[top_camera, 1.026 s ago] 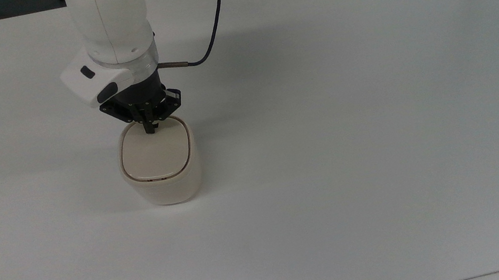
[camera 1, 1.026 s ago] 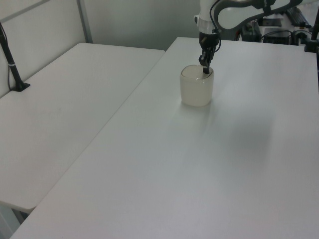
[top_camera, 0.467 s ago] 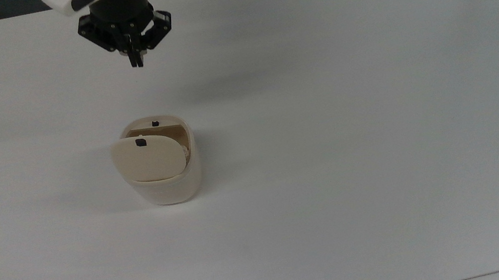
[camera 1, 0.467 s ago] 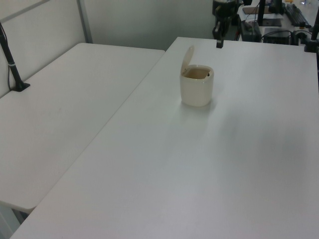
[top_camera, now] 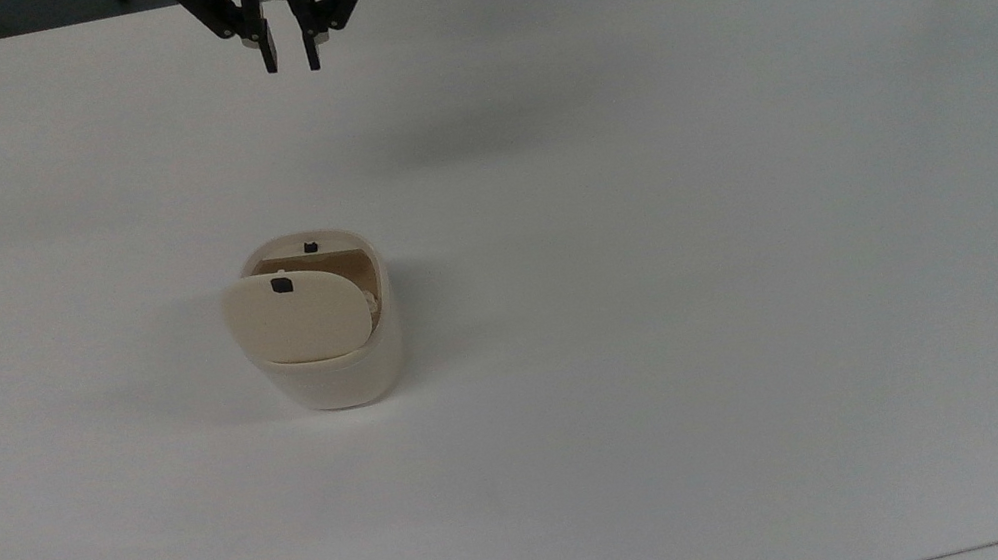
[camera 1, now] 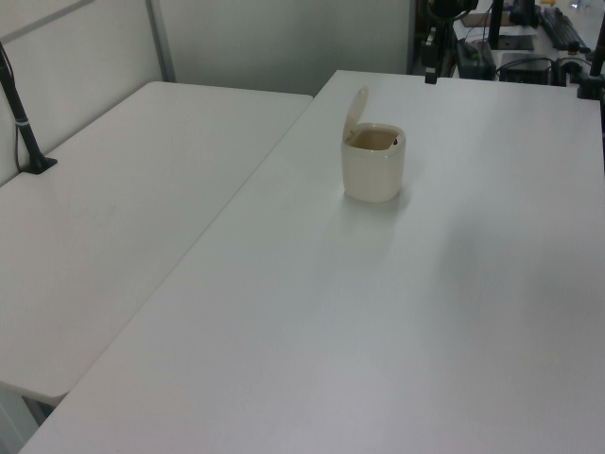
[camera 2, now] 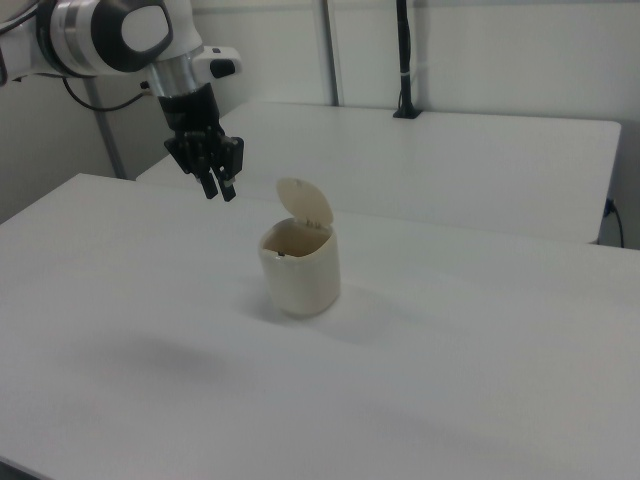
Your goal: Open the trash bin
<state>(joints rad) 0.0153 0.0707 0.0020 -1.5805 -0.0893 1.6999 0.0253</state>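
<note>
One light plastic trash bin [top_camera: 328,369] sits on the desk [top_camera: 762,276], lid [top_camera: 294,316] popped upright; the claw [top_camera: 291,59] hangs empty, fingers parted, only slightly apart.

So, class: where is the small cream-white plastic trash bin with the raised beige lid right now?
The small cream-white plastic trash bin stands on the white table, left of centre in the top view, with the black two-finger gripper apart, above it in the picture.

The arm [camera 2: 100,35] reached in from the right view's upper left, its white wrist [camera 2: 190,65] angled downward. The black pincer [top_camera: 290,59] hung in the air near the top view's upper edge, pointing down, its two fingers [top_camera: 270,55] parted by a narrow gap and holding nothing.
</note>
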